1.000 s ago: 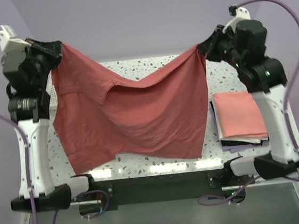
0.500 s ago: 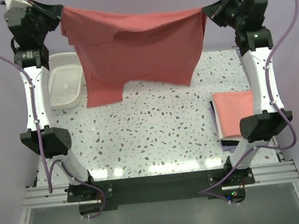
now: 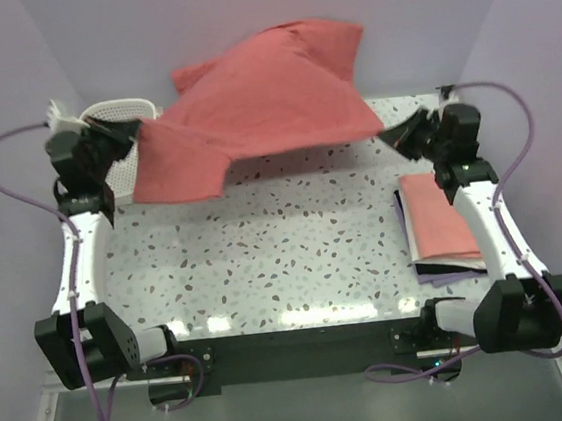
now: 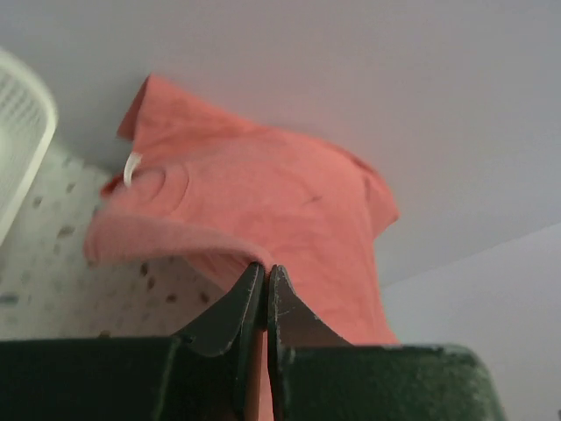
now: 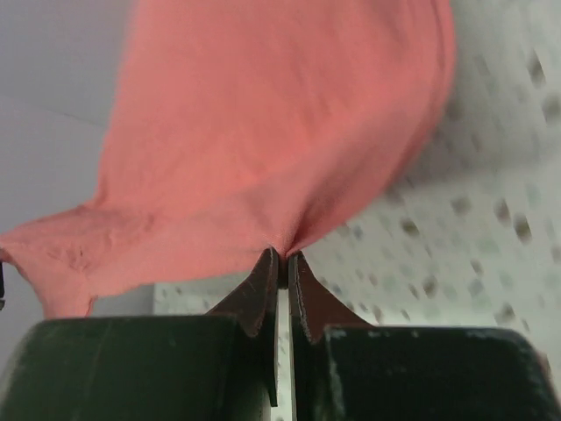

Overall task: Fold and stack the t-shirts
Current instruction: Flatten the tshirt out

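Note:
A dusty red t-shirt [image 3: 260, 102] billows in the air over the far half of the table, spread between my two grippers. My left gripper [image 3: 135, 135] is shut on its left corner, close to the basket. My right gripper [image 3: 386, 136] is shut on its right corner. The left wrist view shows the shirt [image 4: 263, 193] running away from the shut fingertips [image 4: 266, 270]. The right wrist view shows the cloth [image 5: 263, 123] pinched at the tips [image 5: 282, 256]. A folded salmon pink t-shirt [image 3: 441, 219] lies on a stack at the right edge.
A white lattice basket [image 3: 111, 123] stands at the far left, partly behind the left gripper and the shirt. Darker folded cloth [image 3: 438, 272] peeks out under the pink shirt. The speckled table [image 3: 284, 240] is bordered by purple walls.
Both arms have swung down and forward from high up. The shirt, which hung from the grippers, now billows flat and away toward the back wall.

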Controlling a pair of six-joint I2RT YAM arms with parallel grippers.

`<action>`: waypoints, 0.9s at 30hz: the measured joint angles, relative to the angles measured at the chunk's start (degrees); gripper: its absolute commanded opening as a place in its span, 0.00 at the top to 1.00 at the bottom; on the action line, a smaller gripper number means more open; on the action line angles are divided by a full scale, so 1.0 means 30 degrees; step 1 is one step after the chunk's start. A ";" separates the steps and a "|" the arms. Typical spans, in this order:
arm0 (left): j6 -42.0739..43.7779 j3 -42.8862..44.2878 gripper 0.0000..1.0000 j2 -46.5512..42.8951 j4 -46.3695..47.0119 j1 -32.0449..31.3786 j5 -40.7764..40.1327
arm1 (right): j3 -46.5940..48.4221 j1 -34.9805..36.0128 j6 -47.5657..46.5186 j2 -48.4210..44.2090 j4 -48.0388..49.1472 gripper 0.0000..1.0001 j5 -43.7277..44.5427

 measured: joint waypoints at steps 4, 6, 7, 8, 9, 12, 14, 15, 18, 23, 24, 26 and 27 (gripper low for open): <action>-0.0386 -0.6484 1.00 0.0058 -0.0503 -0.0007 -0.0087 | -0.6441 -0.0036 0.0379 0.1166 -0.0401 1.00 -0.0109; -0.0466 -0.9245 1.00 -0.0029 -0.1297 -0.0022 -0.0379 | -0.8590 -0.0036 0.0284 0.1464 -0.1202 1.00 -0.0102; -0.0495 -1.0382 1.00 -0.0117 -0.1559 -0.0036 -0.0612 | -0.9216 -0.0036 0.0204 0.1464 -0.1406 1.00 -0.0095; -0.0510 -1.1162 1.00 -0.0255 -0.1916 -0.0036 -0.0809 | -0.9763 -0.0036 0.0058 0.1435 -0.1588 1.00 -0.0095; -0.0510 -1.1970 1.00 -0.0488 -0.2404 -0.0036 -0.1071 | -1.0229 -0.0036 -0.0109 0.1428 -0.1661 1.00 -0.0087; -0.0503 -1.3631 1.00 -0.1399 -0.3126 -0.0036 -0.1705 | -1.1453 -0.0036 -0.0568 0.1239 -0.1639 1.00 -0.0080; -0.0488 -1.4447 1.00 -0.2127 -0.3475 -0.0036 -0.2098 | -1.2284 -0.0036 -0.0845 0.1042 -0.1639 1.00 -0.0080; -0.0481 -1.4724 1.00 -0.2477 -0.3716 -0.0036 -0.2324 | -1.2721 -0.0036 -0.0991 0.0903 -0.1683 1.00 -0.0080; -0.0321 -1.5067 1.00 -0.3373 -0.4714 -0.0036 -0.3089 | -1.3733 -0.0036 -0.1333 0.0000 -0.2098 1.00 -0.0044; 0.0153 -1.5074 0.97 -0.4335 -0.6645 -0.0029 -0.4532 | -1.4462 -0.0036 -0.1617 -0.2608 -0.3359 1.00 0.0357; 0.0291 -1.5074 0.97 -0.4452 -0.7016 -0.0022 -0.4794 | -1.4528 -0.0036 -0.1639 -0.3024 -0.3541 1.00 0.0415; 0.0452 -1.5074 0.97 -0.4597 -0.7431 -0.0015 -0.5107 | -1.4579 -0.0036 -0.1712 -0.3759 -0.3934 1.00 0.0648; 0.0576 -1.5074 0.97 -0.4619 -0.7475 -0.0015 -0.5144 | -1.4637 -0.0036 -0.1727 -0.3971 -0.3971 1.00 0.0765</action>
